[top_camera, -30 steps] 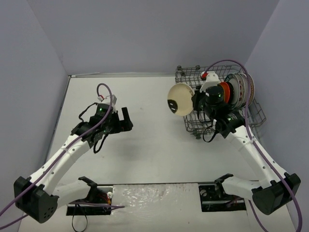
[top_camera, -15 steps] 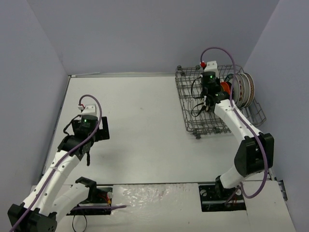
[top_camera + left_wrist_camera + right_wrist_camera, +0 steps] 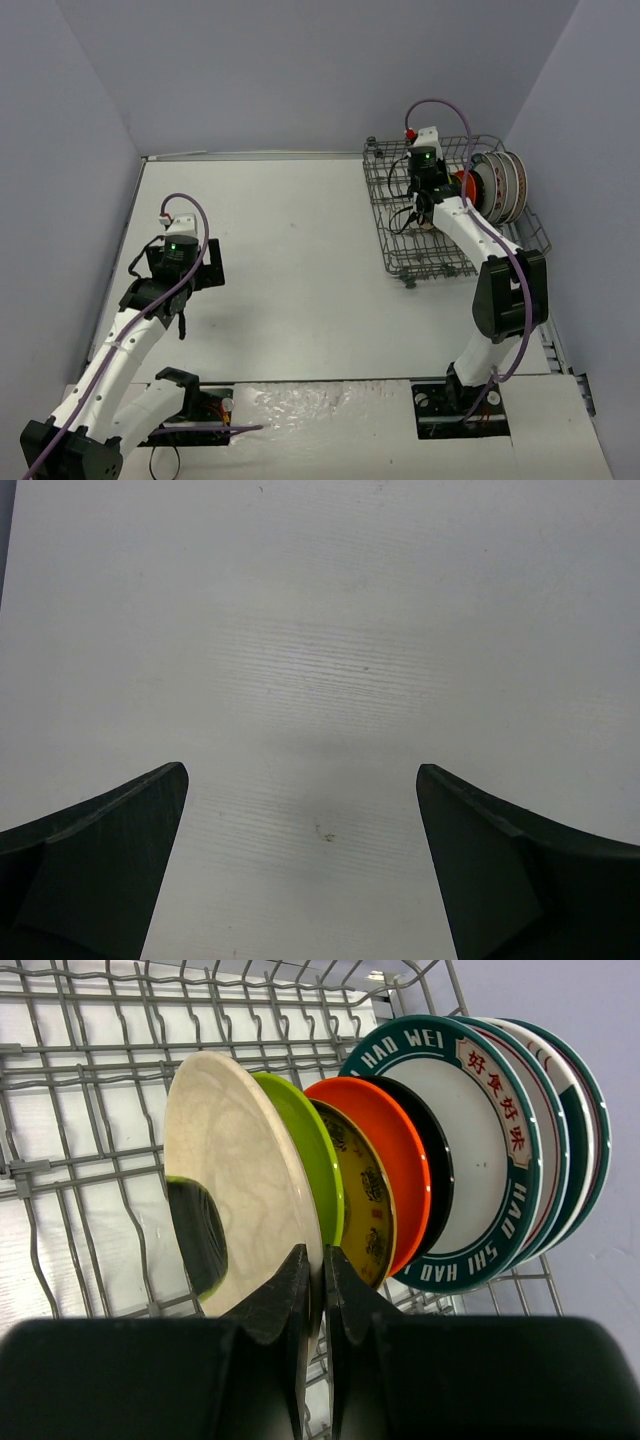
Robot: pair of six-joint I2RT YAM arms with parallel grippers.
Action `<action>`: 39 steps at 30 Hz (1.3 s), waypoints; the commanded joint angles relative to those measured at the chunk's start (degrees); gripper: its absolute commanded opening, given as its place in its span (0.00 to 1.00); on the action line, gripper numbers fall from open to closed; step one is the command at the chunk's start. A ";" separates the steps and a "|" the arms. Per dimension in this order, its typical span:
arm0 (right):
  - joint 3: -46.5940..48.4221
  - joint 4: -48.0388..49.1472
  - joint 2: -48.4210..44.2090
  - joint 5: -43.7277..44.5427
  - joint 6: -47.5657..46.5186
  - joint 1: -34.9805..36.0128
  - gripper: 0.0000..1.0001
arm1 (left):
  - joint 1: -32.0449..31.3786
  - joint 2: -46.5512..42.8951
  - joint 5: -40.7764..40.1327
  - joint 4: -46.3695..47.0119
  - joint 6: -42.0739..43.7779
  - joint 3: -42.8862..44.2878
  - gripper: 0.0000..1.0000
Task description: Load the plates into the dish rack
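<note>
- At far right, in dish rack [image 3: 70, 1048], clamps right claw [image 3: 316, 1260] on cream plate [image 3: 240, 1160] rim.
- Seat upright between tines before letting go.
- Holds left claw [image 3: 300, 860] spread, idle.

About nine plates [image 3: 470, 1150], one dish rack [image 3: 398, 252]

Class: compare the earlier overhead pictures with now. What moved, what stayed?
The right hand carried the cream plate from left of the dish rack into its row beside the lime-green plate, still gripping its rim. The left hand, open and empty, drew back leftward. The rack and other plates stayed.
</note>
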 commanded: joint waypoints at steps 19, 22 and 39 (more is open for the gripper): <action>-2.97 8.11 5.92 -4.48 4.99 -0.16 0.12 | 0.81 -0.63 0.67 3.45 1.37 1.97 0.97; -3.12 7.89 5.02 -5.65 5.64 -0.16 0.34 | 0.82 -0.76 0.73 3.50 1.43 1.97 0.97; -4.58 0.86 -26.87 -14.86 9.83 -0.16 1.00 | 0.89 -5.31 1.44 -2.28 1.44 9.16 0.97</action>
